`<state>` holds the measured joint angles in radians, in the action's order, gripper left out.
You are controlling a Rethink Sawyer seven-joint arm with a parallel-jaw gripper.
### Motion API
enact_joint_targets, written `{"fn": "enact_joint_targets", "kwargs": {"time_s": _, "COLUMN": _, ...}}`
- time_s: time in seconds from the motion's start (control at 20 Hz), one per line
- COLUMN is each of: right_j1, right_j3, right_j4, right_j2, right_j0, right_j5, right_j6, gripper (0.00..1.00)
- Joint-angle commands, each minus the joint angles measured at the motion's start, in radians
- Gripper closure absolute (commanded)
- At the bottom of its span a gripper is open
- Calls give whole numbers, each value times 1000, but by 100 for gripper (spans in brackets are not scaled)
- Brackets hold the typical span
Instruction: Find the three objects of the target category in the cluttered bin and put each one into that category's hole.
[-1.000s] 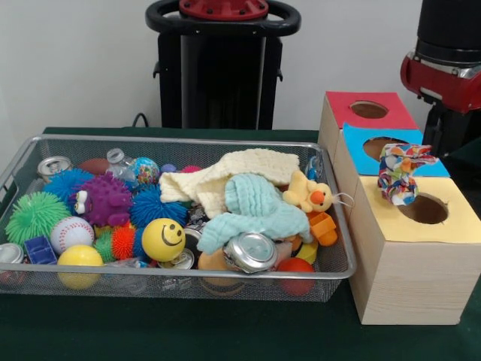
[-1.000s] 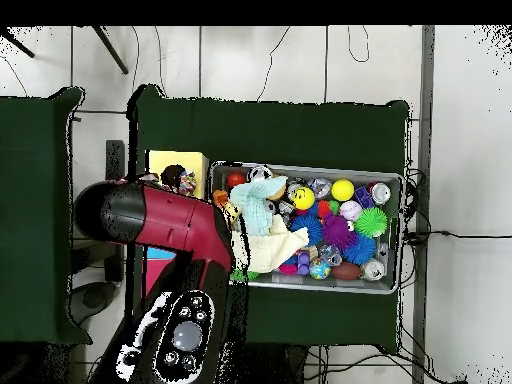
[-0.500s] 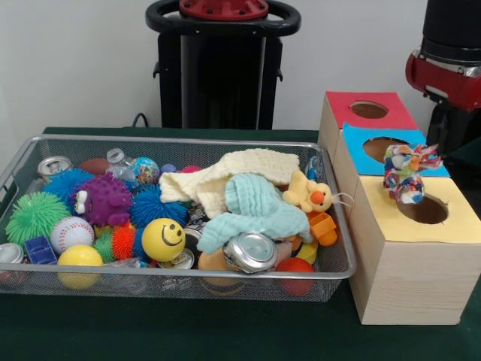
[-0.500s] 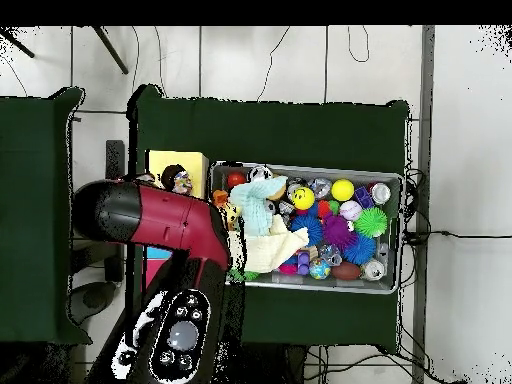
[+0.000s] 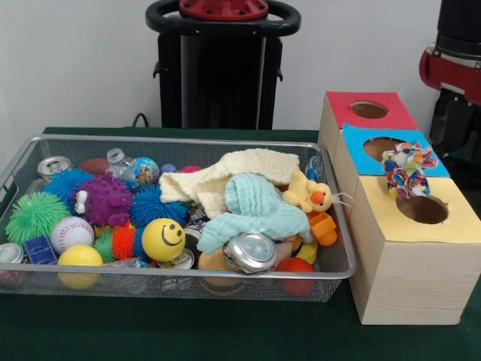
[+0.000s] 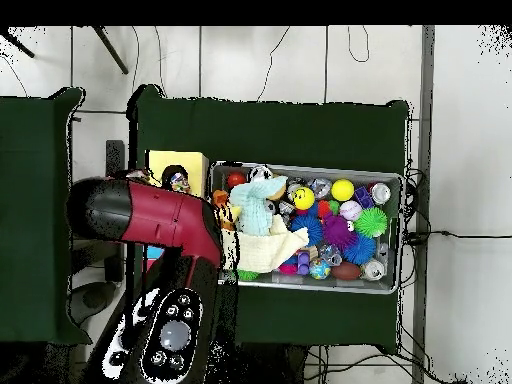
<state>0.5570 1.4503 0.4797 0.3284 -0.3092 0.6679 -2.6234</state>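
A many-coloured cloth [image 5: 406,170] [image 6: 178,181] sits bunched at the far rim of the round hole [image 5: 423,209] in the yellow-topped box [image 5: 451,226] [image 6: 165,160]. Nothing shows holding it. The red and black arm [image 5: 453,71] [image 6: 150,215] stands at the right edge of the front view and, in the overhead view, lies across the boxes; its gripper shows in the front view. In the wire bin [image 5: 188,282] [image 6: 305,285] a cream cloth [image 5: 233,174] [image 6: 270,248] and a pale teal cloth [image 5: 255,207] [image 6: 255,208] lie on top of the clutter.
Behind the yellow-topped box stand a blue-topped box [image 5: 383,147] and a red-topped box [image 5: 368,110], each with a hole. The bin also holds spiky balls, a smiley ball [image 5: 163,239], a baseball, cans [image 5: 250,251], a plush duck [image 5: 310,193] and small toys.
The arm has drawn back up and to the right in the front view. The many-coloured cloth is folded a little differently at the yellow hole's rim.
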Motion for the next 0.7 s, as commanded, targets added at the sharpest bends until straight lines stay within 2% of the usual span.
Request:
{"fn": "enact_joint_targets", "kwargs": {"time_s": 0.05, "right_j1": -35, "right_j3": -43, "right_j4": 4, "right_j2": -31, "right_j0": -2, "right_j5": 142, "right_j6": -224, "gripper": 0}}
{"fn": "enact_joint_targets", "kwargs": {"time_s": 0.5, "right_j1": -31, "right_j3": -108, "right_j4": -30, "right_j2": 17, "right_j0": -11, "right_j5": 248, "right_j6": -230, "gripper": 0}}
{"fn": "enact_joint_targets", "kwargs": {"time_s": 0.7, "right_j1": -3, "right_j3": -74, "right_j4": -39, "right_j2": 25, "right_j0": 2, "right_j5": 262, "right_j6": -199, "gripper": 0}}
